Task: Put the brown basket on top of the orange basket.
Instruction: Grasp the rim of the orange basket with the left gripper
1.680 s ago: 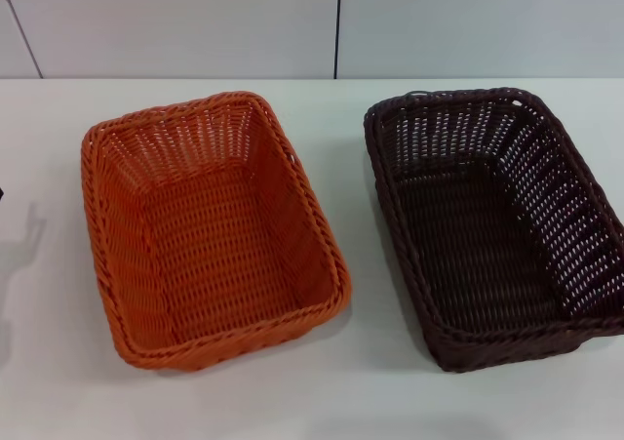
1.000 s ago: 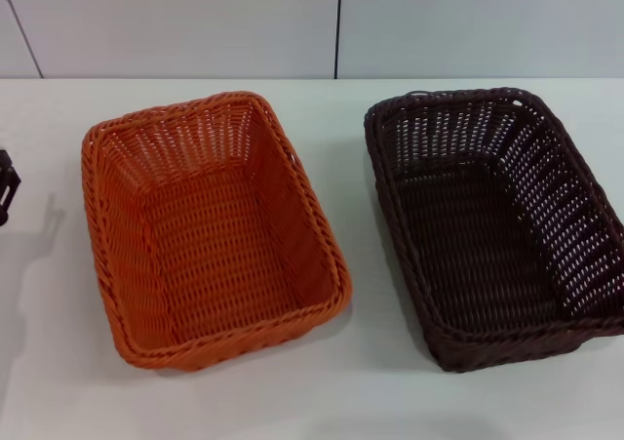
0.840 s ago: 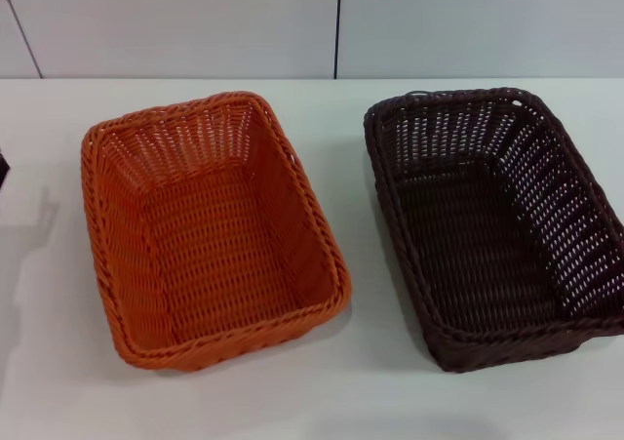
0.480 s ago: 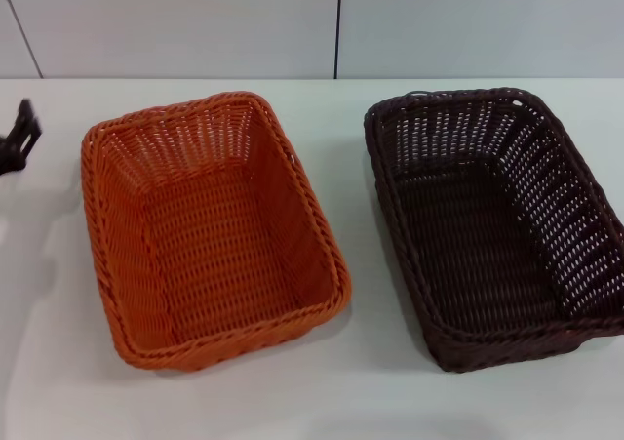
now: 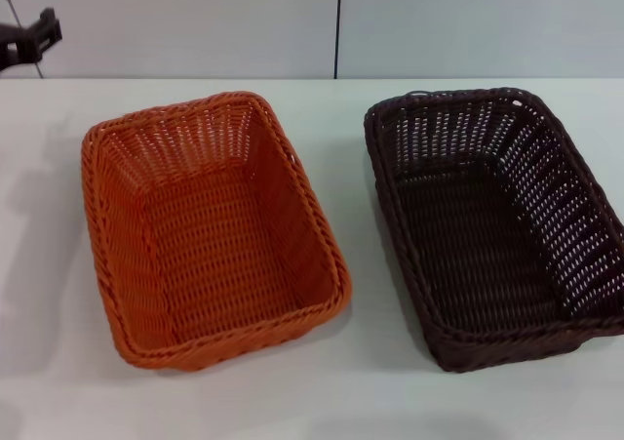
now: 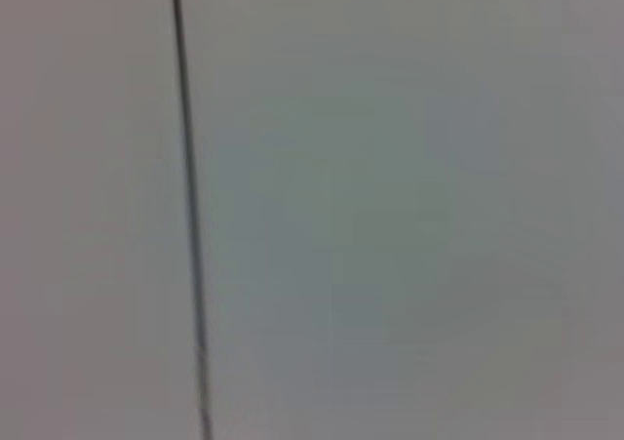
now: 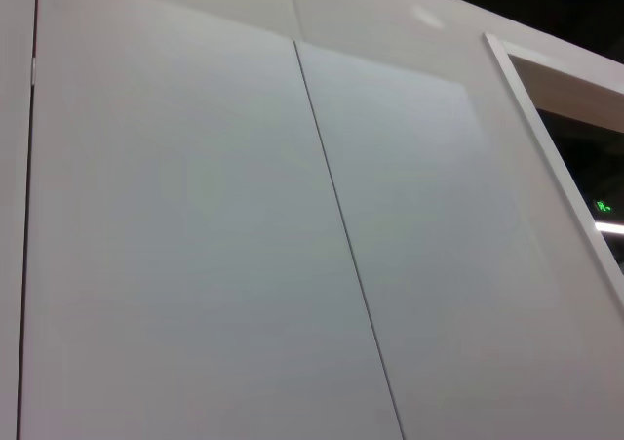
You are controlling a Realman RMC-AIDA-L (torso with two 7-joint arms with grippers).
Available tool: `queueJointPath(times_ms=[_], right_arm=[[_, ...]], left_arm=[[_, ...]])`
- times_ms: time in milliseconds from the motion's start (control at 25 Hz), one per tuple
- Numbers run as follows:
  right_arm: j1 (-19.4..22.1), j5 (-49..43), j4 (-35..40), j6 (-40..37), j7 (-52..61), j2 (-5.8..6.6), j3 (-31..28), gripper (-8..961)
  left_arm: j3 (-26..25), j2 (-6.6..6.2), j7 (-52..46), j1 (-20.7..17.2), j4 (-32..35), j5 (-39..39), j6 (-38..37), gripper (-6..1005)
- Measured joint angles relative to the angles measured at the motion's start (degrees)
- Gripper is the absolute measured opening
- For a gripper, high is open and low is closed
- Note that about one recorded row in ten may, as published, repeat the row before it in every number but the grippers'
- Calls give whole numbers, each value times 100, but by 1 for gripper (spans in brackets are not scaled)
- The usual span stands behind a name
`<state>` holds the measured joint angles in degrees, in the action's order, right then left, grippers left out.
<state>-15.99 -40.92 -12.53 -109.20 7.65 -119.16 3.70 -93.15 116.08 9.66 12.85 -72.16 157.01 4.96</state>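
The orange basket [image 5: 210, 230] stands upright and empty on the left of the white table [image 5: 351, 391]. The brown basket [image 5: 492, 220] stands upright and empty on the table to its right, a gap between them. Only a dark tip of my left gripper [image 5: 37, 30] shows at the far left edge of the head view, raised in front of the wall, beyond and left of the orange basket and apart from it. My right gripper is out of view. Both wrist views show wall panels.
A white panelled wall [image 5: 195, 20] with a dark vertical seam [image 5: 338, 25] runs behind the table's far edge. The same kind of wall panel fills the left wrist view [image 6: 390, 206] and most of the right wrist view [image 7: 195, 245].
My left gripper has risen along the left edge, from table level beside the orange basket up to in front of the wall. The baskets have not moved.
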Motion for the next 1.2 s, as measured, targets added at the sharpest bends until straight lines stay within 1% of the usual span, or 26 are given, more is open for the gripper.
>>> queueJointPath(times_ms=[80, 120, 160, 200, 280, 360, 400, 440, 480, 520, 560, 600, 640, 760, 840, 1080, 1200], right_arm=[[8, 1, 39, 4, 55, 3, -1, 735], [8, 1, 71, 36, 68, 5, -1, 735], [3, 2, 142, 141, 73, 5, -1, 735], [3, 2, 142, 141, 73, 5, -1, 735], [-17, 4, 227, 309, 76, 9, -5, 735], [-63, 5, 341, 531, 112, 16, -12, 735], [-63, 5, 341, 531, 112, 16, -12, 735], [-87, 6, 379, 604, 141, 16, -12, 735], [-113, 6, 415, 708, 180, 16, -11, 735], [-140, 6, 451, 836, 215, 16, -11, 735], [-194, 6, 498, 1080, 267, 16, -11, 735], [-194, 6, 498, 1080, 267, 16, -11, 735], [-217, 6, 517, 1163, 278, 16, -11, 735], [-292, 6, 589, 1337, 283, 4, -12, 735], [-310, 6, 599, 1364, 283, 3, -14, 735], [-331, 6, 629, 1531, 283, 14, -68, 735], [-325, 5, 630, 1533, 283, 15, -70, 735]], left_arm=[[0, 0, 0, 0, 0, 0, 0, 760], [-377, 131, 6, 58, -638, 22, 1121, 760], [-377, 131, 6, 58, -638, 22, 1121, 759], [-644, 190, 5, 274, -1487, 56, 3018, 758], [-649, 196, -15, 317, -2013, 71, 3827, 756], [-699, 198, -64, 367, -2243, 88, 4241, 754], [-787, 198, -143, 447, -2422, 101, 4683, 753], [-787, 198, -143, 447, -2422, 101, 4683, 752], [-849, 196, -191, 501, -2501, 135, 4932, 751], [-1105, 189, -351, 734, -2674, 364, 5709, 750], [-1316, 190, -472, 931, -2666, 681, 6218, 750], [-1316, 190, -472, 931, -2666, 681, 6218, 749], [-1434, 186, -525, 1035, -2609, 819, 6483, 748], [-1551, 186, -628, 1152, -2503, 848, 6746, 745], [-1560, 189, -700, 1173, -2458, 848, 6775, 743], [-1514, 184, -789, 1281, -2154, 847, 6969, 738], [-1362, 193, -784, 1293, -1981, 846, 7006, 735]])
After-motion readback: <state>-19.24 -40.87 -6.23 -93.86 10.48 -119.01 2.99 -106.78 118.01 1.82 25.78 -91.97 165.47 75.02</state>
